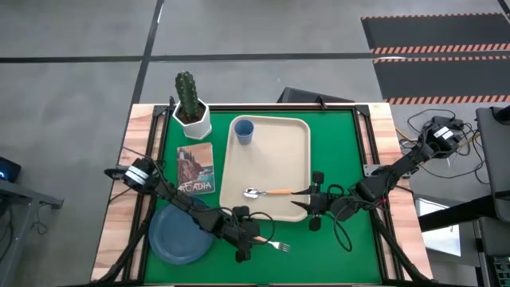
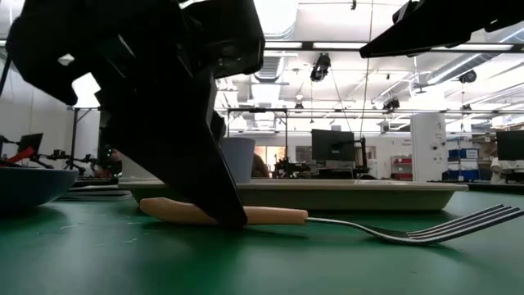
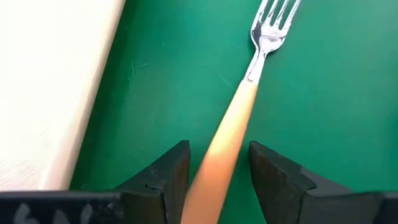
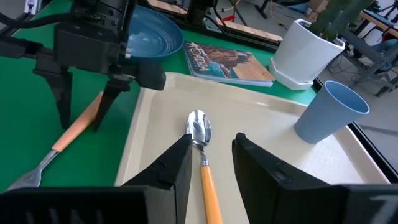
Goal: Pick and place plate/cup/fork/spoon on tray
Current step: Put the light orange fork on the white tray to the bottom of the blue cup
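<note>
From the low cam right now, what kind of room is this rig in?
Likely a robotics lab or workshop, not a kitchen. Beyond the green table the low view shows a monitor on a bench, ceiling rigging with hanging cables, and more equipment benches. The overhead view adds a bare concrete floor with hazard-striped mats.

Grey concrete floor [image 1: 72, 72] with seam lines; striped black floor mat [image 1: 434, 36]. Wood-edged worktop [image 1: 111, 231], green surface. Beyond: white ceiling with strip lights [image 2: 327, 24], dark monitor [image 2: 332, 146], white walls.

White cactus pot [image 1: 192, 119], illustrated book [image 1: 195, 168] just beside it, green mat [image 1: 343, 151]
</note>
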